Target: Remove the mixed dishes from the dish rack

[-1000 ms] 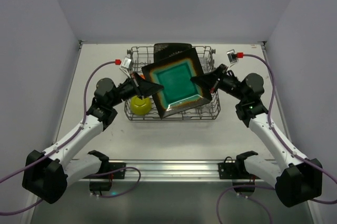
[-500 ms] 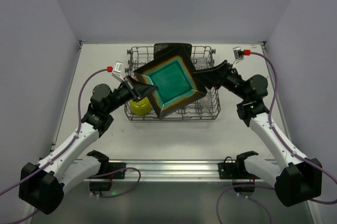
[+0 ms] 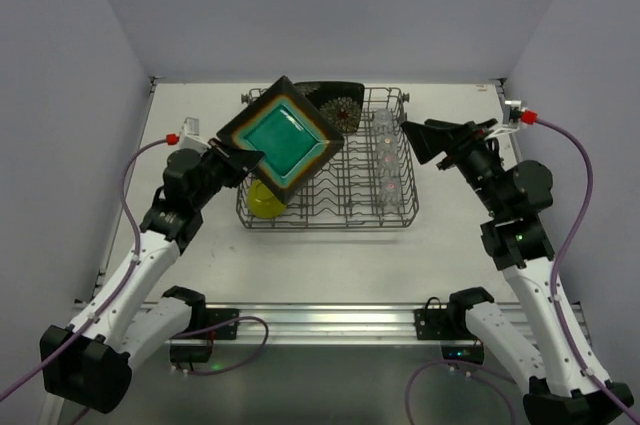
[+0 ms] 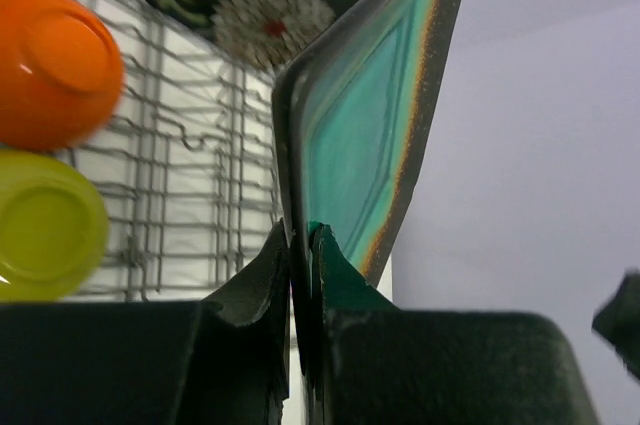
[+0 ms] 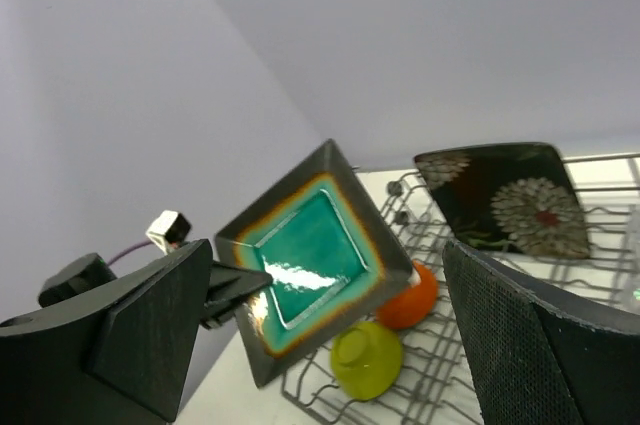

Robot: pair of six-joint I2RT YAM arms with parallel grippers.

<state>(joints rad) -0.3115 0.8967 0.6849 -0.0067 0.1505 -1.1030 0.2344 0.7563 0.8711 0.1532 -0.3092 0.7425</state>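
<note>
My left gripper is shut on one edge of the teal-centred square black plate, holding it tilted in the air over the left end of the dish rack. In the left wrist view the plate's rim stands pinched between the fingers. My right gripper is open and empty, away from the plate, above the rack's right end. The flowered plate stands at the rack's back. A yellow-green bowl and an orange bowl lie upside down at the rack's left. Clear glasses line the right side.
The rack sits mid-table between both arms. White table surface shows left of the rack, and more of it in front. Grey walls close in the back and both sides. A metal rail runs along the near edge.
The right gripper let go of the teal plate, opened wide and drew back to the right. The left arm swung the plate to the left, off the rack's middle.
</note>
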